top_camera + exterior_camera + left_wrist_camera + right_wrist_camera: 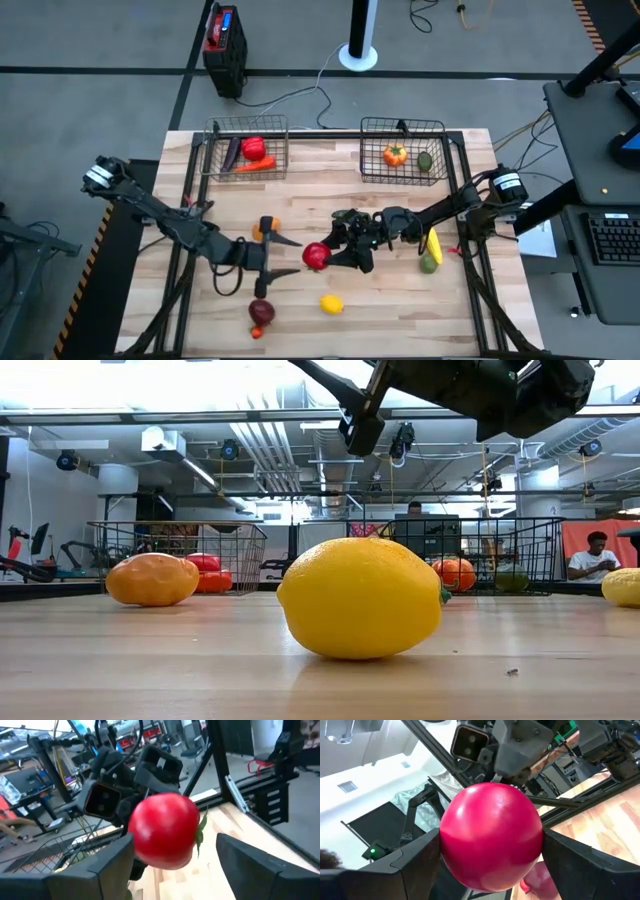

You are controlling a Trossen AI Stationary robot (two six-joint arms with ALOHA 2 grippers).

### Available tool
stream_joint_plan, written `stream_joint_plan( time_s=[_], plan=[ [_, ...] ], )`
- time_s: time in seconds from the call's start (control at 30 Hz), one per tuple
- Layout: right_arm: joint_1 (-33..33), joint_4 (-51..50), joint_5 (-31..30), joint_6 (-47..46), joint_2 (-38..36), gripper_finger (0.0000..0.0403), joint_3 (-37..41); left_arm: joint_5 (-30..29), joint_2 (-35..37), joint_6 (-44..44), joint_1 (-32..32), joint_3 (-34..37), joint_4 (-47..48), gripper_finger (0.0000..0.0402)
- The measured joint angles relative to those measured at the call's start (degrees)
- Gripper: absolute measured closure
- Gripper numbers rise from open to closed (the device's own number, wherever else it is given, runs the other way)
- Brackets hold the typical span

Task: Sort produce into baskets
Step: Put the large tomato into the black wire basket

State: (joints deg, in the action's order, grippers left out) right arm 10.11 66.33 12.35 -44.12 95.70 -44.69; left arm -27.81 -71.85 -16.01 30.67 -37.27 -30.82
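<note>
A red round fruit with a green leaf (316,256) hangs above the middle of the table between my two grippers. My right gripper (336,254) comes from the table's right and is shut on the fruit (490,835). My left gripper (298,257) comes from the table's left and is open, with its fingertips just short of the fruit (165,827). The left basket (215,150) at the far edge holds red, orange and purple pieces. The right basket (440,150) holds an orange piece and a green piece. My right gripper pinches the red fruit's two opposite sides (451,855) between its two fingers. The fingers lie level and come from the table's right. The fruit is lifted clear of the table. My left gripper: a gap shows between its fingertips and the fruit.
Loose on the table lie a lemon (331,304) near the front, a dark red piece (262,312), an orange piece (262,228), and a yellow piece (434,242) with a green piece (429,263) at the right. People sit in the room behind.
</note>
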Motion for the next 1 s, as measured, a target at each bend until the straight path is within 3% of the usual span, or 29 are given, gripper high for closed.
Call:
stream_joint_plan(
  time_s=[0.37,0.67,1.0],
  plan=[
    [0.0,-0.11,0.67,0.56,0.02,0.0087,0.09,-5.38,-8.72,-7.88,-0.12,-6.81,-0.17,0.0122],
    [0.0,-0.29,2.05,0.23,0.09,0.0092,0.11,-2.93,-9.62,-8.45,-1.53,-7.09,-0.23,0.0122],
    [-0.02,-1.24,2.45,-1.6,0.09,0.0062,0.09,0.28,-9.71,-8.14,-3.11,-7.09,0.14,0.0134]
  ],
)
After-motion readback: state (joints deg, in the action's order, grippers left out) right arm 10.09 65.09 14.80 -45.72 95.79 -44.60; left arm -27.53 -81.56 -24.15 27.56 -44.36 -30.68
